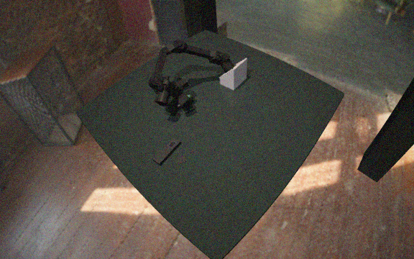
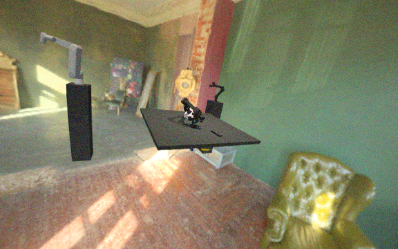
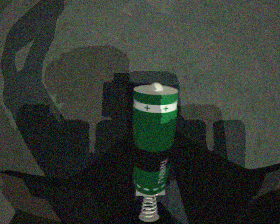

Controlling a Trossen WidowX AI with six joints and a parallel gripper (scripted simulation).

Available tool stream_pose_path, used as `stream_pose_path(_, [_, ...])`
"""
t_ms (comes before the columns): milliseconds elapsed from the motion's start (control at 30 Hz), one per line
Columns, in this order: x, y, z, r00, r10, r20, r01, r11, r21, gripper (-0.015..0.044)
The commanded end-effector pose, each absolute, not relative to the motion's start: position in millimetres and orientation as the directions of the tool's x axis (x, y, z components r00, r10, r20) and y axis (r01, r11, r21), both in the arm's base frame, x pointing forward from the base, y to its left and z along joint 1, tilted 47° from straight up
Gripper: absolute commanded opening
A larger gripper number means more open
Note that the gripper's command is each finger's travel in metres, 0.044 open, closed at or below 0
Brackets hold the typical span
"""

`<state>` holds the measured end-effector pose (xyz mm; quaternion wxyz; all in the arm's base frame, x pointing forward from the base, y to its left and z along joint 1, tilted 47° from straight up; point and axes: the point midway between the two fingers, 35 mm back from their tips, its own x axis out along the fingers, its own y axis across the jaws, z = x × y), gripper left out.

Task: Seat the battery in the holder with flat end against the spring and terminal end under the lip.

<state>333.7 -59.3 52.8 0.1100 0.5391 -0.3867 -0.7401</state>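
The jaws are closed most of the way on the battery point(image 3: 153, 129), clamped around its lower body with nothing else between them. In the wrist view the battery points away from the camera, green with a white band near its far end and a pale metal cap beyond that. A small coil spring point(image 3: 148, 208) shows just below the battery, close to the camera, in the dark between the fingers; it belongs to the holder. In the top view only a faint green glint point(image 1: 190, 96) marks the battery at the gripper point(image 1: 183, 104).

The gripper hangs low over the counter point(image 1: 228, 151), tilted down toward it; whether the battery touches the surface cannot be told. Behind the gripper the wrist and forearm lie nearly level above the counter. The arm point(image 1: 178, 65) folds back on itself: one link runs from the wrist up along the left, bends at an elbow near the counter's far edge, then comes back right toward the base beside a white block point(image 1: 233, 75).

A flat dark bar, not the holder, lies on the counter well apart from the gripper, nearer the camera-side edge. In the exterior view it sits right of the arm point(image 2: 191, 115), as a thin dark strip point(image 2: 216, 133).
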Motion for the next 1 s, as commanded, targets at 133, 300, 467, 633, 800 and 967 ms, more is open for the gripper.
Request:
stream_pose_path(133, [339.6, -60.3, 53.8, -0.393, -0.577, -0.716, -0.261, -0.676, 0.689, 0.0081])
stream_pose_path(300, [342.2, -60.9, 54.2, -0.394, -0.577, -0.715, -0.261, -0.676, 0.689, 0.0081])
stream_pose_path(467, [344.9, -61.4, 54.7, -0.393, -0.578, -0.715, -0.261, -0.676, 0.689, 0.0081])
stream_pose_path(633, [347.9, -61.9, 55.5, -0.391, -0.578, -0.716, -0.261, -0.677, 0.688, 0.0081])
stream_pose_path(800, [350.8, -62.2, 56.3, -0.386, -0.579, -0.719, -0.262, -0.678, 0.687, 0.0081])
stream_pose_path(967, [353.7, -62.6, 57.0, -0.379, -0.579, -0.722, -0.264, -0.680, 0.684, 0.0081])
